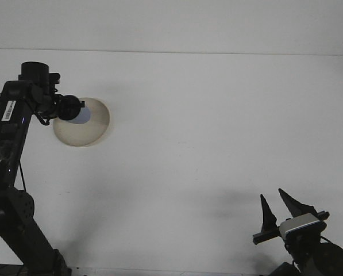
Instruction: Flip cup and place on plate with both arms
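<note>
My left gripper (73, 109) clamped on cup (83, 113), cup over left part of plate (96, 127), axis roughly upright, not yet set down. My right gripper (276, 209) spread, empty, well apart from plate.

A plain white table (217, 126) meets a pale wall (177, 23).

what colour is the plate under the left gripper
Cream or off-white: the round shallow plate looks slightly warmer than the white table, seen in the front view.
</note>
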### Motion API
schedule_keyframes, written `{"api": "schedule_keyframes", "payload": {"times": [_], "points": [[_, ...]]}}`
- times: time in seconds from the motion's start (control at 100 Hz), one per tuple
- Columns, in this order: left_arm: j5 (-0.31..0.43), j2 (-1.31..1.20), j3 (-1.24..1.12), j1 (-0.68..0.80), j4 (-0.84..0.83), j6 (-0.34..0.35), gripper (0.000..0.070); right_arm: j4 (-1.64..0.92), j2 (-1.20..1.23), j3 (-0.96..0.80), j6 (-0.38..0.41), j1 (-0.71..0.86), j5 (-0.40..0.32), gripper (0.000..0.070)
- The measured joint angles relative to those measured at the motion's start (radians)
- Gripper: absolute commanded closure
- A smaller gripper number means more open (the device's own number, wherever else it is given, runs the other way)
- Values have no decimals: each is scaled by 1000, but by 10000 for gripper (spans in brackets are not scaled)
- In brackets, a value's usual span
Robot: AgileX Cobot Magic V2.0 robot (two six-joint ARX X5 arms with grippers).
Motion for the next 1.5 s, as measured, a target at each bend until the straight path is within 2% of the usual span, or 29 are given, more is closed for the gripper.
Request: {"api": "schedule_keyframes", "payload": {"times": [0.1,0.42,0.46,0.54,0.59,0.71,0.89,1.12,1.34,1.5], "points": [[-37,60,0,14,0,4,687,0,0,0,0,0,0,367],[-66,145,0,24,23,21,672,0,0,0,0,0,0,368],[-66,153,0,24,27,25,610,0,0,0,0,0,0,367],[-66,158,0,24,43,31,399,0,0,0,0,0,0,368],[-66,158,0,24,55,34,321,0,0,0,0,0,0,367],[-66,158,0,24,69,37,291,0,0,0,0,0,0,367],[-58,158,30,24,89,37,153,0,0,0,0,0,0,367],[-48,124,227,24,28,37,151,0,0,0,0,0,0,367],[40,-93,259,24,4,31,153,0,0,0,0,0,2,367],[165,-278,259,44,-44,7,165,0,0,0,0,0,25,368]]}}
